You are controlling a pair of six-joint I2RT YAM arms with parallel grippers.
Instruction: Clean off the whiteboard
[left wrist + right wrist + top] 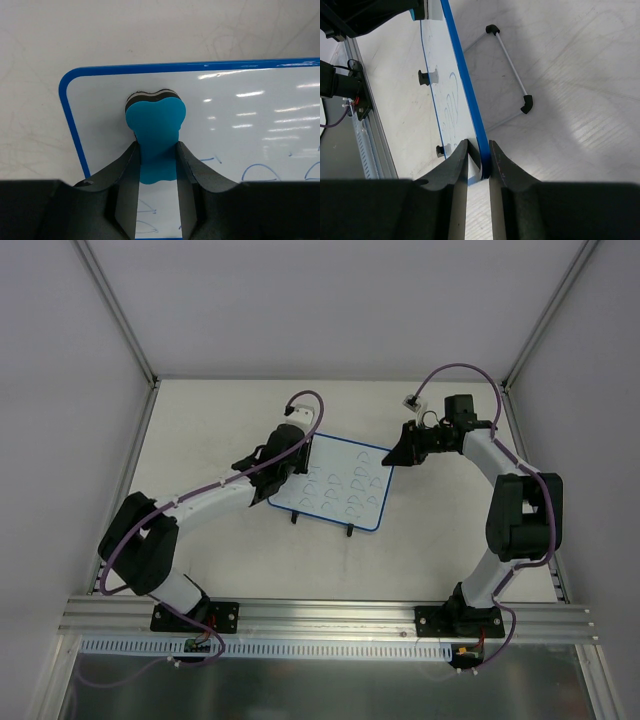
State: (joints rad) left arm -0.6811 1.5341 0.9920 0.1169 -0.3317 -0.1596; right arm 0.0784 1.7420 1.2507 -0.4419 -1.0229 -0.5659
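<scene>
The whiteboard (340,485), white with a blue rim and rows of faint blue scribbles, stands tilted mid-table on two black feet. My left gripper (283,462) is shut on the blue bone-shaped eraser (155,135) and presses it against the board's upper left corner (95,100). My right gripper (398,455) is shut on the board's right corner; in the right wrist view the blue rim (470,105) runs edge-on between the fingers (497,160). Scribbles (451,102) show on the board face.
A thin white wire stand with black end caps (512,67) lies on the table behind the board. White walls enclose the table on three sides. An aluminium rail (330,618) carries both arm bases at the near edge.
</scene>
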